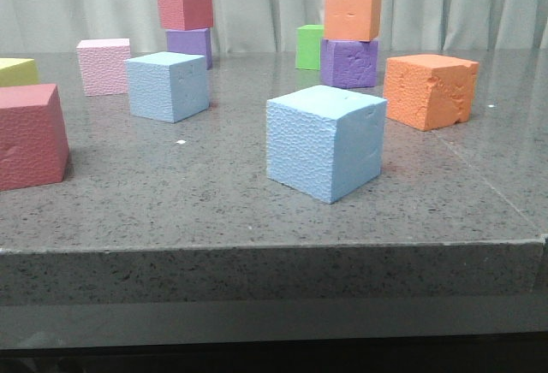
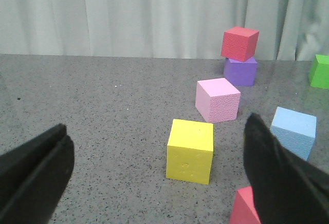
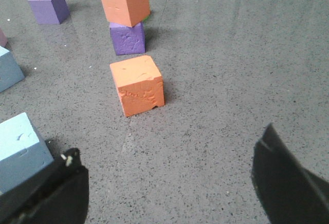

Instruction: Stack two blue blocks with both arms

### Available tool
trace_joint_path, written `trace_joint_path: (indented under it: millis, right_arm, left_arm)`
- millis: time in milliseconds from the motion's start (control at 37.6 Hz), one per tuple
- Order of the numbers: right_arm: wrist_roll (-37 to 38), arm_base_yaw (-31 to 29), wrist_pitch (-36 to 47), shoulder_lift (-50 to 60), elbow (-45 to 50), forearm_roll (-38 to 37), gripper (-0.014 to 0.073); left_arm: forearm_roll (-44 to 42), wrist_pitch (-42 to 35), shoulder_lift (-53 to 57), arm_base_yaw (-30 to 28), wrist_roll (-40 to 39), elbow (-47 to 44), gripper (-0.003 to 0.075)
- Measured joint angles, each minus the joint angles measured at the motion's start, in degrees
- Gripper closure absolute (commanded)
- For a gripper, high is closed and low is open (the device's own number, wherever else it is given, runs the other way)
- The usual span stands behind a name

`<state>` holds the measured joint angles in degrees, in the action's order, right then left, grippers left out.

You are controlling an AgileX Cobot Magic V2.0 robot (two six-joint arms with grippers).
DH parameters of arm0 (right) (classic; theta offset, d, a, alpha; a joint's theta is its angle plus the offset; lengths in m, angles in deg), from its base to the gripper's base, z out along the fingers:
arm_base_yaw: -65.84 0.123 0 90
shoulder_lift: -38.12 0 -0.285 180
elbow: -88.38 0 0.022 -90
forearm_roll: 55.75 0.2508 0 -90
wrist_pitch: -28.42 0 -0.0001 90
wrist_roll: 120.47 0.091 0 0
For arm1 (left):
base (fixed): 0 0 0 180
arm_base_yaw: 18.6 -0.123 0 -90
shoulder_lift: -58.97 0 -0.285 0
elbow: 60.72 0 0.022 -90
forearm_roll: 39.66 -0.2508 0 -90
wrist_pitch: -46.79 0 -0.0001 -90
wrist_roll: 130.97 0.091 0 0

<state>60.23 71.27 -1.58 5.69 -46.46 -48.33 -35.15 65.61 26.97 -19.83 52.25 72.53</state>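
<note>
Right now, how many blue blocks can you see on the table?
2. The near blue block sits front and centre, close to the table edge. The far blue block sits further back on the left, beside the pink cube. Neither is stacked.

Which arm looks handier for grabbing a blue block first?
Probably the right: the near blue block sits beside its open gripper. The left gripper faces a yellow cube.

We note the large red cube [image 1: 30, 136] is cut by the front view's left margin, and the yellow cube [image 1: 17, 71] behind it likewise. The green cube [image 1: 309, 46] is partly hidden by the purple cube [image 1: 349, 62]. In the right wrist view, the near blue block [image 3: 21, 149] is cut off by the frame.
</note>
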Motion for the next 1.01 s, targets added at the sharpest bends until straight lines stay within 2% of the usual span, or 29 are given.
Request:
trace_joint_path:
  millis: [186, 293, 612, 852, 1011]
  right_arm:
    - [-4.2, 0.6, 0.0, -4.9, -3.7, 0.0, -0.006]
    - [-7.5, 2.8, -1.2, -10.7, -8.3, 0.7, -0.006]
    - [-16.6, 14.8, -9.1, -32.3, -22.4, 5.5, -0.006]
    - [-18.0, 23.4, -10.7, -43.7, -28.7, 6.3, -0.006]
    - [-18.1, 26.7, -10.9, -50.2, -30.3, 6.4, -0.006]
  left_arm:
    - [0.0, 0.0, 0.0, 0.0, 0.0, 0.0, 0.0041]
    - [0.0, 0.0, 0.0, 0.0, 0.0, 0.0, 0.004]
    - [0.0, 0.0, 0.0, 0.0, 0.0, 0.0, 0.0041]
    - [0.0, 0.0, 0.0, 0.0, 0.0, 0.0, 0.0041]
    - [0.0, -0.1, 0.0, 0.0, 0.0, 0.0, 0.0041]
